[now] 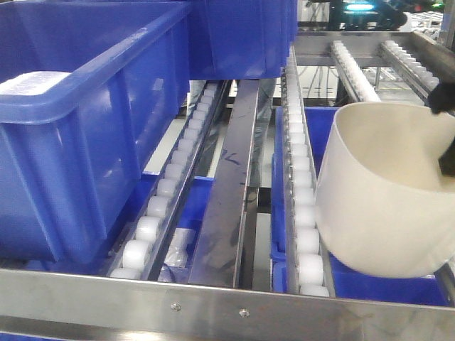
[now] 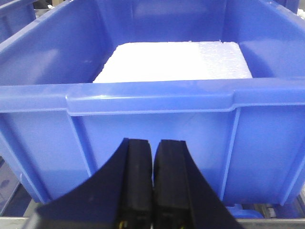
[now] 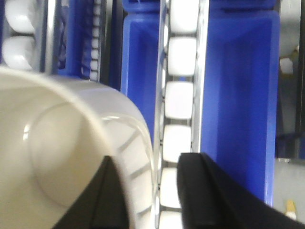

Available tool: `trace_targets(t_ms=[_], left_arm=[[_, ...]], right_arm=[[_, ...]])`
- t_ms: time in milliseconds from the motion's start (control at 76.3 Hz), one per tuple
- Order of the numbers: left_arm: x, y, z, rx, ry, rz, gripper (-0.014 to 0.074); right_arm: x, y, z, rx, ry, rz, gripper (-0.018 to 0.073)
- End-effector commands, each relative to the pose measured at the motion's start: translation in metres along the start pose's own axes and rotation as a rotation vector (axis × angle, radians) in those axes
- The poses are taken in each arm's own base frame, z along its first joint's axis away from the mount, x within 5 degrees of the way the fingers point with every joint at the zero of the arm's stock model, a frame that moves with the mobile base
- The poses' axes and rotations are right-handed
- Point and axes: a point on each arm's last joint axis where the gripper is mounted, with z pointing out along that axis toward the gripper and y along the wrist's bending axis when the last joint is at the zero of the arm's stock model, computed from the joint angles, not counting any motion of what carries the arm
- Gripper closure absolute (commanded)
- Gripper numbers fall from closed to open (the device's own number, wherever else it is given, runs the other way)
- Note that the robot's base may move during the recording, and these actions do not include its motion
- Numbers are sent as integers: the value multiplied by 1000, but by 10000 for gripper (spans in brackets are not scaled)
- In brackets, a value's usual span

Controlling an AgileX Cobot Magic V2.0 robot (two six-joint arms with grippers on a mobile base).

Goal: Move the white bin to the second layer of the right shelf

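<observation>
White bin tilted over the roller rails.
Right gripper pinches its rim; left gripper pressed together.

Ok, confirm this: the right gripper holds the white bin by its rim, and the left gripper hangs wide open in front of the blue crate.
Not quite. The left gripper is shut, fingers pressed together, as the left wrist view shows. The rest stands: the right gripper clamps the white bin by its rim, and the left faces the blue crate.
</observation>
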Motion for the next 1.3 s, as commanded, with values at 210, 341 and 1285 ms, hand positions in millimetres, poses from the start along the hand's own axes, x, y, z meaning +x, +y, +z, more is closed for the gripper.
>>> trace_targets(t_ms=[210, 341, 1285], left_arm=[[4, 0, 1, 1, -63, -5, 512], [4, 0, 1, 1, -63, -5, 512], [4, 0, 1, 1, -63, -5, 512]], right_arm=[[-20, 7, -60, -48, -271, -61, 187], [-18, 8, -83, -39, -325, -178, 197], [106, -32, -150, -20, -901, -158, 510]])
